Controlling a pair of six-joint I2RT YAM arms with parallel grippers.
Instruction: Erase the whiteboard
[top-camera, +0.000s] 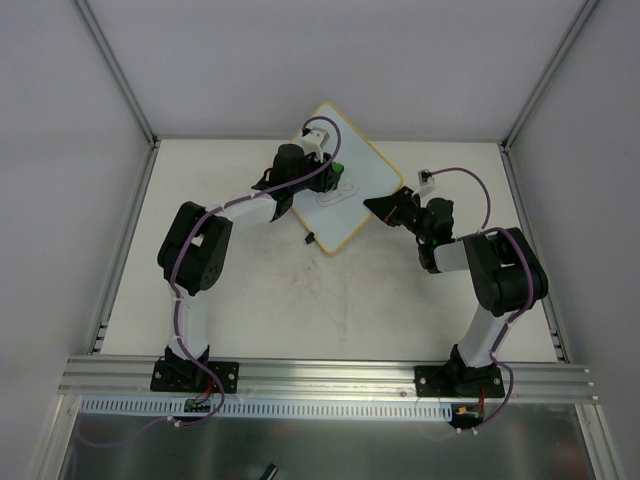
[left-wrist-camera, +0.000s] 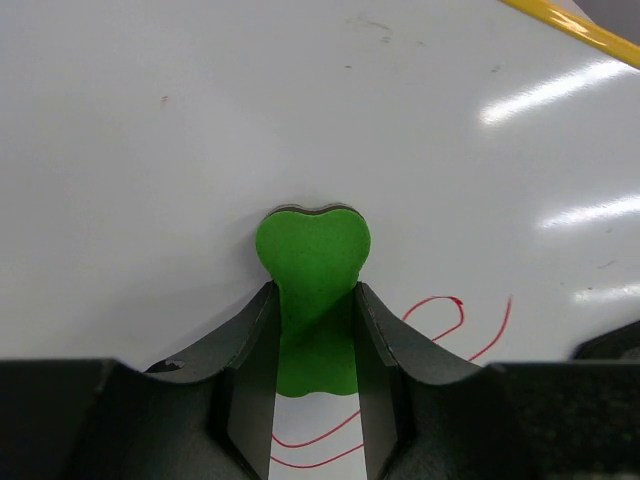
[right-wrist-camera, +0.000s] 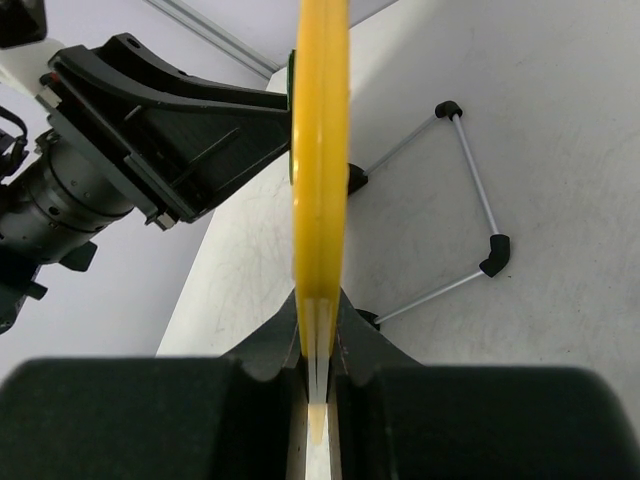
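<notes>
The whiteboard lies tilted as a diamond at the back of the table, with a thin yellow-tan frame. Red marker loops show on its white face. My left gripper is shut on the green eraser and presses it on the board just above the red lines; it also shows in the top view. My right gripper is shut on the board's frame edge, at its right corner in the top view.
A wire stand leg with black feet sticks out under the board on the table. A small black foot of the stand sticks out at the board's lower left edge. Walls and metal posts close in the back and sides.
</notes>
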